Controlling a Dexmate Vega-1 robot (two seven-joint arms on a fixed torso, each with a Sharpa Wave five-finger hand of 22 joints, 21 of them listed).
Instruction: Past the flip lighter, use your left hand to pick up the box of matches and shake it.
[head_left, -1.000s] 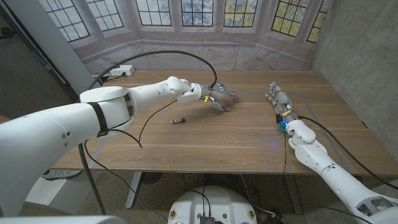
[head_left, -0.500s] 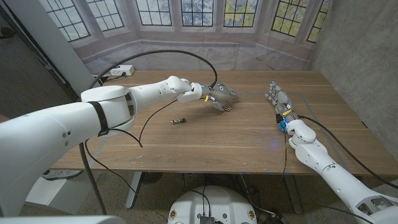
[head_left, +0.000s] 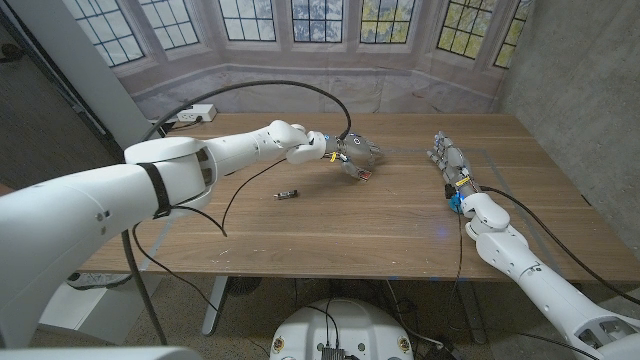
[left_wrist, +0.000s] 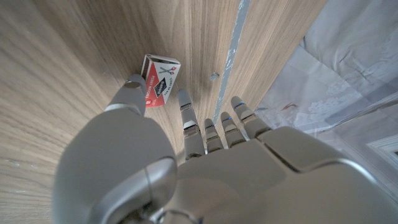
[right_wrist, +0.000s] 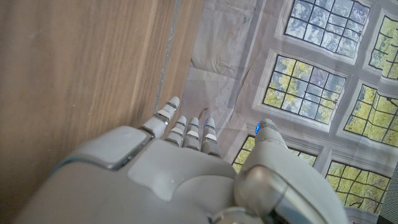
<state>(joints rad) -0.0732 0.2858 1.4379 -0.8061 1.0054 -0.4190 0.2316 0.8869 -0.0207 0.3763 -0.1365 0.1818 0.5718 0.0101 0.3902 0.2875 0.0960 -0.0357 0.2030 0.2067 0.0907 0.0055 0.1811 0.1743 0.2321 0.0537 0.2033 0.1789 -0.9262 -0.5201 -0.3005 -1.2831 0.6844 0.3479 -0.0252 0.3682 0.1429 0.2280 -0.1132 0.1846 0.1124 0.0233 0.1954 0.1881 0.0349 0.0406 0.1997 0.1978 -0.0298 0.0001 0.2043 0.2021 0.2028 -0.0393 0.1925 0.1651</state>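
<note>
The box of matches (left_wrist: 160, 81), white and red, lies on the wooden table (head_left: 380, 220) just ahead of my left hand (left_wrist: 186, 168). The thumb tip (left_wrist: 132, 86) touches the box's near side while the other fingers (left_wrist: 186, 115) reach straight out beside it, apart from it. In the head view my left hand (head_left: 358, 157) hovers low over the table's middle, with a bit of the box (head_left: 366, 175) showing under its fingertips. The flip lighter (head_left: 287, 193), small and dark, lies nearer me and to the left. My right hand (head_left: 447, 158) stays at the table's right with its fingers extended, holding nothing.
A black cable (head_left: 260, 88) arcs from the left wrist over the table's back. A white power strip (head_left: 190, 115) sits at the far left corner. A grey tape line (left_wrist: 235, 43) runs along the wood near the box.
</note>
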